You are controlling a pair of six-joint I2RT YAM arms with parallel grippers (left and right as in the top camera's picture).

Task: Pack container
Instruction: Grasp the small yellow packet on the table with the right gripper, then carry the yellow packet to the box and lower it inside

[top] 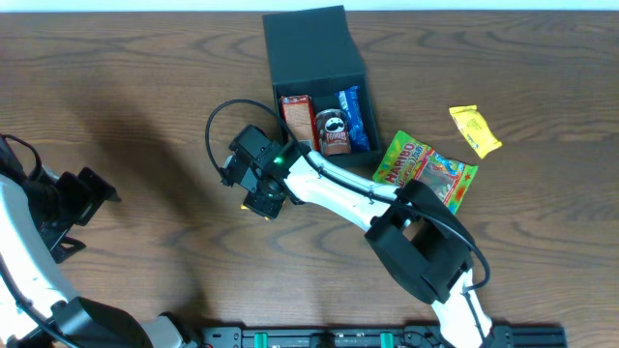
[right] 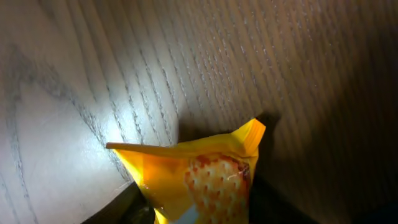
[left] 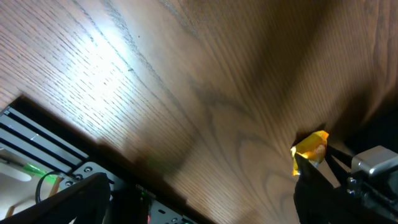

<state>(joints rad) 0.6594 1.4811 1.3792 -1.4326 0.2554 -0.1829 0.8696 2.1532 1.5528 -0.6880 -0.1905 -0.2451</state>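
The container (top: 311, 46) is a dark square box at the table's far middle, with its flap lid open. Inside stand a red-and-white carton (top: 295, 114), a small Pringles can (top: 334, 130) and a blue packet (top: 356, 118). My right gripper (top: 263, 201) is left of the box and low over the table. It is shut on a small yellow snack packet (right: 193, 174), which fills the space between its jaws (right: 193, 208). The packet also shows in the left wrist view (left: 311, 149). My left gripper (top: 95, 193) is open and empty at the far left; the wrist view (left: 199, 205) shows only table between its fingers.
A green Haribo bag (top: 404, 159) with colourful gummies on it lies right of the box. Another yellow packet (top: 475, 130) lies further right. The right arm (top: 348, 188) stretches across the middle. The table's front rail (left: 74, 168) is near the left gripper.
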